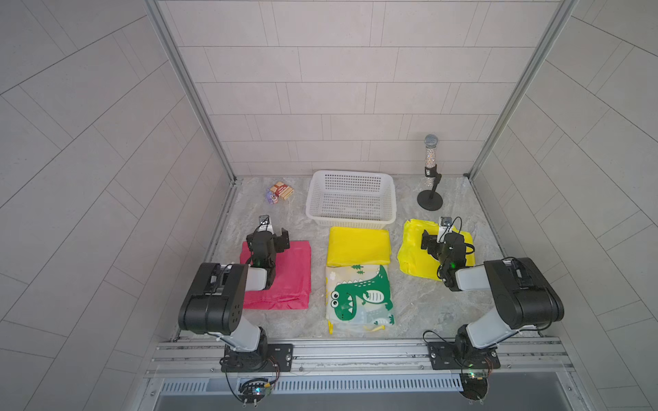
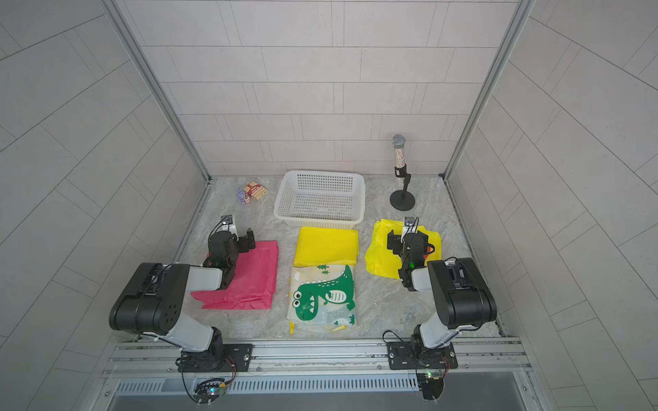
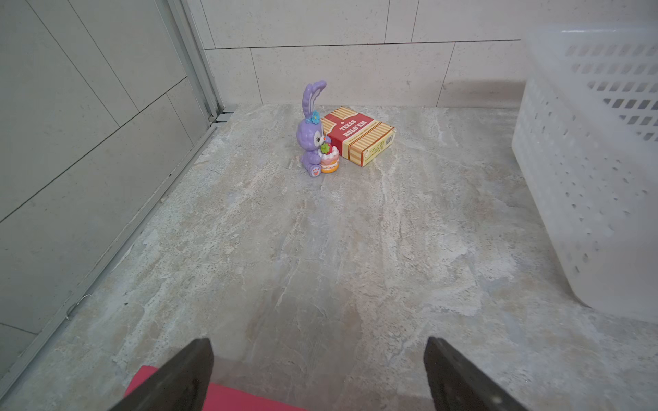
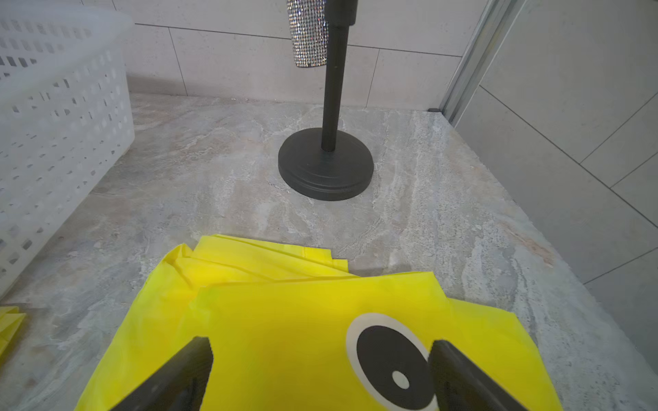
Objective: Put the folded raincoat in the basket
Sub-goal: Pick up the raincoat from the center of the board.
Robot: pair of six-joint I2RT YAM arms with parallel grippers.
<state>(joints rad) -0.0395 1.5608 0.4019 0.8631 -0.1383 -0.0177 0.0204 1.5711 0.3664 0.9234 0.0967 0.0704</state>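
The left tool (image 3: 318,357) stood wide open with nothing between its jaws, over the far edge of the pink folded raincoat (image 1: 285,277). How high above the cloth it was, I could not tell. The right tool (image 4: 320,352) was opened just as wide and was also empty, above the yellow raincoat with a black-and-white eye print (image 4: 285,327), which looked more loosely folded. Between the two arms, a plain yellow folded raincoat (image 1: 358,247) lay in the middle of the bench (image 1: 420,306) and met a dinosaur-print raincoat (image 1: 359,295) on its near side. Together they made a long shape pointing from the robot toward the white perforated basket (image 1: 356,223), whose front wall was just beside the yellow one's far edge. The basket was empty at the far middle, so it lay forward and right of the left tool and forward and left of the right tool, about equally near to both. In my judgement the task was not yet begun, and its words did not settle which raincoat was meant. Farther out, a purple rabbit figure (image 3: 315,131) touched a Texas Hold'em card box (image 3: 359,137) at the far left. A glitter microphone on a black stand (image 1: 431,160) stood at the far right.
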